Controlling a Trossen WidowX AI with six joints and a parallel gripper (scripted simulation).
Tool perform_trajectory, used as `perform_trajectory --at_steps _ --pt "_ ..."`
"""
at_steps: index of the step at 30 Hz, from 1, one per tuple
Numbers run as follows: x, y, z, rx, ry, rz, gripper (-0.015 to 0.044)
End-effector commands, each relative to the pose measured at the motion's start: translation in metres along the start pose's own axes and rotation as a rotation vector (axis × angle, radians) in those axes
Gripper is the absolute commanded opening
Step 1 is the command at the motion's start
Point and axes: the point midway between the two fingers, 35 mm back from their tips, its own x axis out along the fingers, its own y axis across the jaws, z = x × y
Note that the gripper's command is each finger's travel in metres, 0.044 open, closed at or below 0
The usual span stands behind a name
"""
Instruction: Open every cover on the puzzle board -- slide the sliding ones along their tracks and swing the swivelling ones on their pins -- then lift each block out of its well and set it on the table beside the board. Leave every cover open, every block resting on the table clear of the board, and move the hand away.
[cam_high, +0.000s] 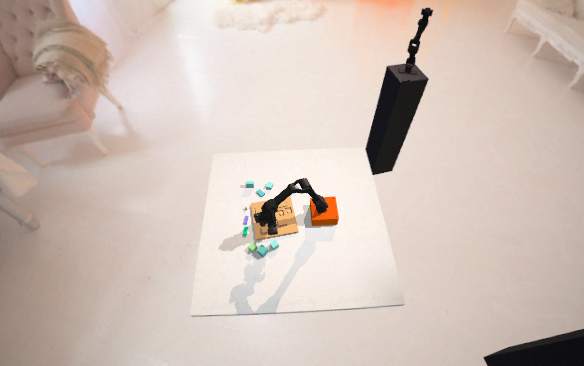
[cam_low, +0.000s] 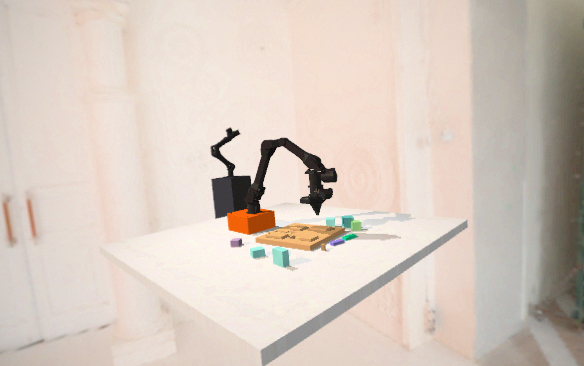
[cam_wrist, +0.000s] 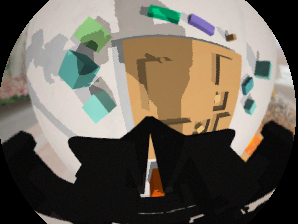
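My gripper (cam_low: 317, 213) (cam_wrist: 149, 119) is shut and empty, above the puzzle board (cam_high: 291, 229) (cam_low: 300, 243) (cam_wrist: 145, 50). Off one side of the board lie a light green block (cam_high: 252, 247) (cam_low: 356, 225) (cam_wrist: 92, 34), a dark teal block (cam_high: 262, 251) (cam_wrist: 79, 69) and a turquoise block (cam_high: 274, 244) (cam_wrist: 98, 106). Beyond the far edge lie a flat green block (cam_wrist: 164, 14), a purple block (cam_wrist: 201, 24) and a small brown block (cam_wrist: 230, 37). Several turquoise blocks and a mauve block (cam_low: 236, 242) lie on the opposite side. Tan patches show in openings; whether they are blocks, and cover positions, I cannot tell.
The orange base (cam_high: 327, 218) (cam_low: 250, 222) of the arm stands beside the board on the white table (cam_high: 350, 280) (cam_low: 210, 280). A black pedestal (cam_high: 395, 120) (cam_low: 231, 195) with a second arm stands off the table.
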Motion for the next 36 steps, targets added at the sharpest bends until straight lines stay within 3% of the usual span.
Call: perform_trajectory --at_steps 1,36 --pt "-0.001 0.005 0.001 -0.065 -0.003 -0.006 0.0" --pt "0.012 0.006 0.002 -0.065 -0.003 -0.006 0.0"
